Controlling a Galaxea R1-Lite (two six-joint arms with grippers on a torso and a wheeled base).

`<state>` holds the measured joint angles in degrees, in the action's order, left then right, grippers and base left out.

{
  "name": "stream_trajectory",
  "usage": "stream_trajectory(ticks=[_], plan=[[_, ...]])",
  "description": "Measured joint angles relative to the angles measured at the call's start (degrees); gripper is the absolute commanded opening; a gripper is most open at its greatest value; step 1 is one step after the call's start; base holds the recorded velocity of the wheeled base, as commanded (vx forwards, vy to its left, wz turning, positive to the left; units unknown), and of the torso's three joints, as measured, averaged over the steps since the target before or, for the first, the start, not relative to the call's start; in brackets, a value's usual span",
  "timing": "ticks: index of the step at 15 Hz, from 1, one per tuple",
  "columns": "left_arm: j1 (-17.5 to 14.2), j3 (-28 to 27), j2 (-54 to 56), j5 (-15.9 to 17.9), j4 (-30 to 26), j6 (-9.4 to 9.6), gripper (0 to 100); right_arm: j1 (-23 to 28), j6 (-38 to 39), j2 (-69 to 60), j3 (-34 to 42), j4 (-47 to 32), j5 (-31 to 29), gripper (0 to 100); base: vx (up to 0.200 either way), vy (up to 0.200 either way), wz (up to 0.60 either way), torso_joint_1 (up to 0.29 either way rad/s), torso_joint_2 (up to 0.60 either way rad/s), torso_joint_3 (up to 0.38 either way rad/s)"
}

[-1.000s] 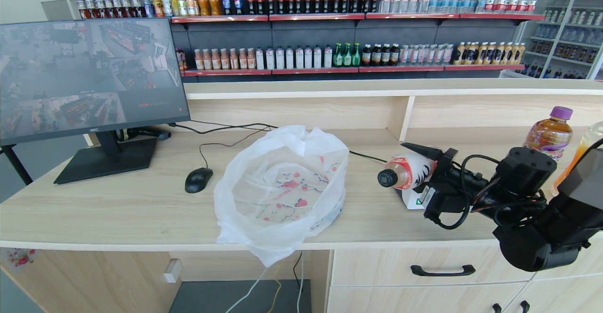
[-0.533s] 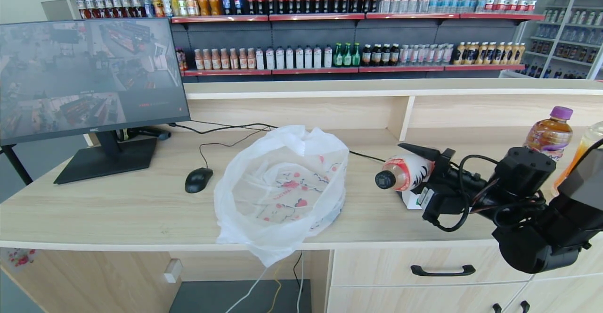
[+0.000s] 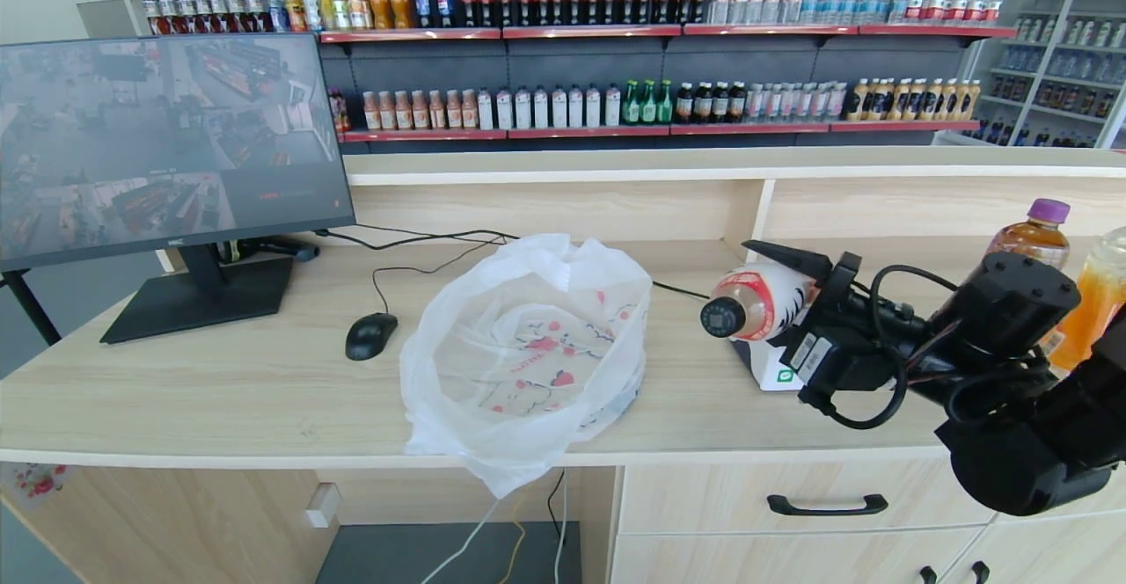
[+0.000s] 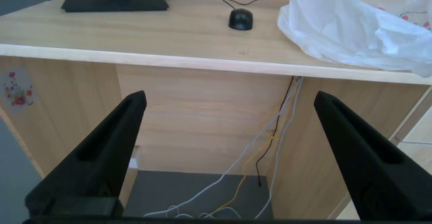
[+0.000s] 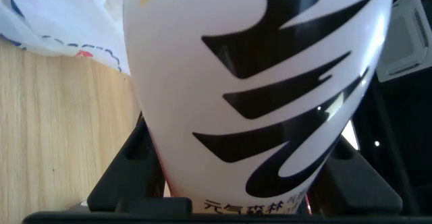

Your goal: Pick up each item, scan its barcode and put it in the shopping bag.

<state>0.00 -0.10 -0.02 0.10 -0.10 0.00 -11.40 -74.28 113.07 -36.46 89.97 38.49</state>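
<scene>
Fingers of right gripper (image 3: pixel 749 292) pinch bottle (image 3: pixel 767 298) — white box (image 3: pixel 764 376) half hidden behind; left gripper (image 4: pixel 229 99) fingers spread.

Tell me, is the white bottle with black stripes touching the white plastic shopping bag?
Apart. Head view shows bare wooden counter between the white black-striped bottle and the white plastic shopping bag.

Right arm (image 3: pixel 1003 320): matte black, fat cylindrical joint housings. Black cable (image 3: pixel 866 395) loops loose off the wrist. Two small white labels (image 3: pixel 805 354) on the right gripper (image 3: pixel 755 298) body. Left gripper (image 4: pixel 229 99): two long black wedge fingers (image 4: pixel 101 156), plain faces, tapering to narrow tips.
</scene>
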Motion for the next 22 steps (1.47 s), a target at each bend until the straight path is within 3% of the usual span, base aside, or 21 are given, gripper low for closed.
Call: stream_trajectory(ticks=[4,8,15,20,22], plan=[[0.0,0.0,0.0,0.01,0.0,0.05,100,-6.16,6.27,-4.35,0.37,0.0,-0.09,0,0.0,0.0,0.0,0.0,0.0,0.0],[0.0,0.0,0.0,0.0,0.0,0.1,100,-8.25,13.96,-8.52,0.41,-0.02,-2.85,0,0.0,0.0,0.0,0.0,0.0,0.0],[0.0,0.0,0.0,0.0,0.0,0.1,100,-12.47,33.74,-15.88,3.04,-0.05,-25.43,0,0.0,0.0,0.0,0.0,0.0,0.0],[0.0,0.0,0.0,0.0,0.0,0.11,100,-14.45,62.18,-18.4,4.02,0.11,-41.46,0,0.0,0.0,0.0,0.0,0.0,0.0],[0.0,0.0,0.0,0.0,0.02,0.1,100,-13.92,66.84,-17.79,6.14,-0.09,-44.67,0,0.0,0.0,0.0,0.0,0.0,0.0]])
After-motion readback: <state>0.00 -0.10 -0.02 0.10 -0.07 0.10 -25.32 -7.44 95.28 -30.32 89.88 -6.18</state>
